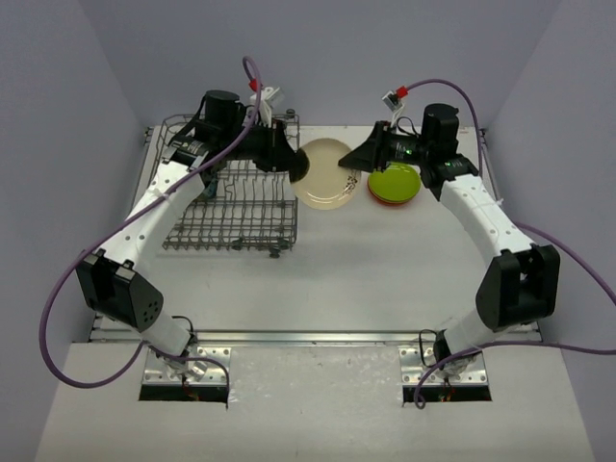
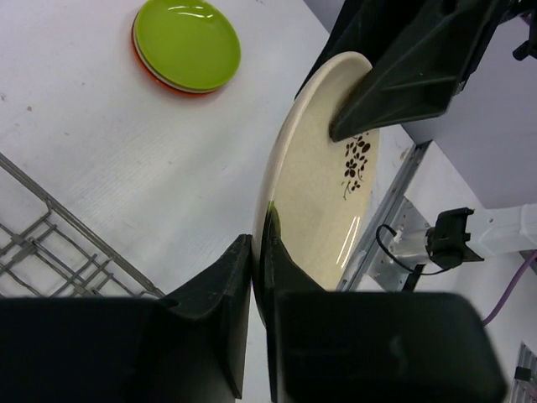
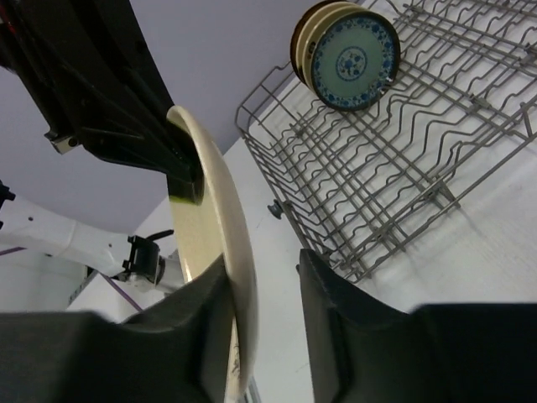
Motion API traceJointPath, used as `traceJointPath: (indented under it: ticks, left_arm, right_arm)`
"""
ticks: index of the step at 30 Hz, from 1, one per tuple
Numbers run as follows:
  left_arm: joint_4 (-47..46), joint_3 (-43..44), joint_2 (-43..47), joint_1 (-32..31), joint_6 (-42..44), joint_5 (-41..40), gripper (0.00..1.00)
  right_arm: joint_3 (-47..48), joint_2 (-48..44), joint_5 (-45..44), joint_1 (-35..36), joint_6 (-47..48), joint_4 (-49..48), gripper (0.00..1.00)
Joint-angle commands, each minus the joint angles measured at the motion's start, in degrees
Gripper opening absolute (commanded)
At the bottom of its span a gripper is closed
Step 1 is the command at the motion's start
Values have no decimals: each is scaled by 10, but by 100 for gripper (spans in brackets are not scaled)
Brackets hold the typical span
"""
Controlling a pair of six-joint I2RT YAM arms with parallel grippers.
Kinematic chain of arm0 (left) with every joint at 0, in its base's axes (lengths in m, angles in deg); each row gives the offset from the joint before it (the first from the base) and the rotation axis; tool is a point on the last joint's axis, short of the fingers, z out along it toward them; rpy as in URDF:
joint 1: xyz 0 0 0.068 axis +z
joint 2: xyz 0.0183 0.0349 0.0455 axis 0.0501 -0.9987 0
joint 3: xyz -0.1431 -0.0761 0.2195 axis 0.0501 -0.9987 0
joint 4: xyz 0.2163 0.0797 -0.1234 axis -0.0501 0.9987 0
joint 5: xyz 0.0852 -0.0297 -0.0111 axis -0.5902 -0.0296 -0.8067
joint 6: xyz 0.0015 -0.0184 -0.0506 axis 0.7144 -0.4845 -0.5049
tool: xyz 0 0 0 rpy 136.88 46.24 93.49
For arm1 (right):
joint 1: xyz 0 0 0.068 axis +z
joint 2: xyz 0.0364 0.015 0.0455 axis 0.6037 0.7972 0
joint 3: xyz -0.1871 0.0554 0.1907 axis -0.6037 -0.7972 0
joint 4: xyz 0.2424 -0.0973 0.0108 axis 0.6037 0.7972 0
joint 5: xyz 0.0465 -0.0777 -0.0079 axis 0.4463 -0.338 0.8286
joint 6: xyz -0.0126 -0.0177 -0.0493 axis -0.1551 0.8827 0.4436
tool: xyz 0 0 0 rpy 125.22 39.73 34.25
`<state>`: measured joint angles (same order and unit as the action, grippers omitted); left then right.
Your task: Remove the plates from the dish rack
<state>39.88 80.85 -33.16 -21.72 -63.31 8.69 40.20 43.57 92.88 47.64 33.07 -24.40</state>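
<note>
1. Beige with a dark flower sprig, the plate (image 2: 323, 210) has its near rim pinched tight in the left claw (image 2: 258, 239).
2. The right claw (image 3: 264, 260) straddles the opposite rim, narrow but not closed. The plate lies against one finger and a gap shows at the other.
3. From above, both claws cover the rims (neither grip is readable there).
4. The right wrist view shows the teal-patterned plate (image 3: 351, 60), upright in the dish rack (image 3: 403, 193) beyond that claw.
5. Beyond the left claw, a lime green plate (image 2: 186, 44) lies on an orange plate (image 2: 159, 77) on the surface (image 2: 101, 143). The orange shows only as a sliver.
</note>
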Motion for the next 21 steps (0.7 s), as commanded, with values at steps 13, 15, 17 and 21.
traceJointPath:
  ticks: [13, 15, 17, 21]
  left_arm:
    - [-17, 14, 9, 0, 51, -460, 100]
    - [4, 29, -20, 1, 87, -522, 100]
    - [26, 42, -44, 2, 108, -568, 100]
    - [53, 49, -65, 15, 110, -583, 100]
  right_arm:
    - [34, 64, -148, -146, 51, 120, 0]
    - [71, 115, -171, -164, 77, 164, 0]
    - [103, 156, -196, -178, 85, 202, 0]
    - [134, 201, -220, -192, 92, 220, 4]
